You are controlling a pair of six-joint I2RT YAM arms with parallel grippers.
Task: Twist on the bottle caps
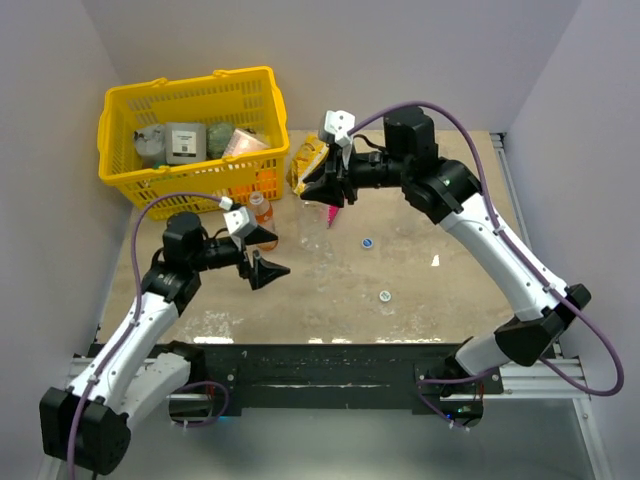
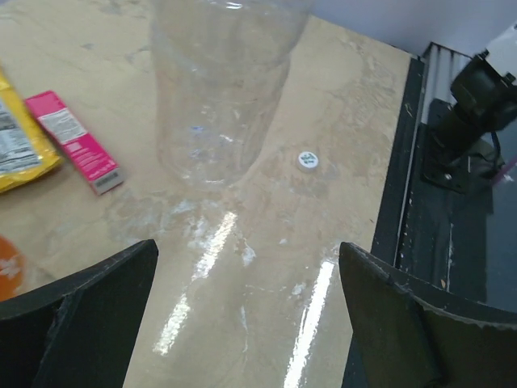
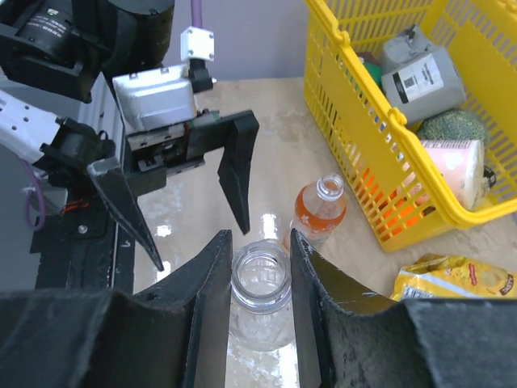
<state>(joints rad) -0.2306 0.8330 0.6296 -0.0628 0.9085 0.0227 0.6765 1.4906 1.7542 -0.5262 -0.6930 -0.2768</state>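
A colourless clear bottle (image 3: 260,283) hangs uncapped above the table; it also shows in the left wrist view (image 2: 218,89) and faintly in the top view (image 1: 320,240). My right gripper (image 3: 258,239) (image 1: 325,195) holds it from the side, its fingers pressed on both sides of the neck. The orange drink bottle (image 3: 319,210) (image 1: 260,212) stands uncapped beside the basket. My left gripper (image 2: 250,323) (image 1: 280,253) is open and empty, well above the table, just left of the clear bottle. A blue cap (image 1: 368,242) and a whitish cap (image 1: 385,296) (image 2: 308,160) lie on the table. A second clear bottle and a third cap are not in view.
A yellow basket (image 1: 120,105) (image 3: 363,121) with several items stands at the back left. A yellow snack bag (image 1: 308,160) (image 2: 20,145) and a pink packet (image 1: 330,213) (image 2: 74,139) lie near the right gripper. The black table rail (image 1: 320,365) runs along the near edge.
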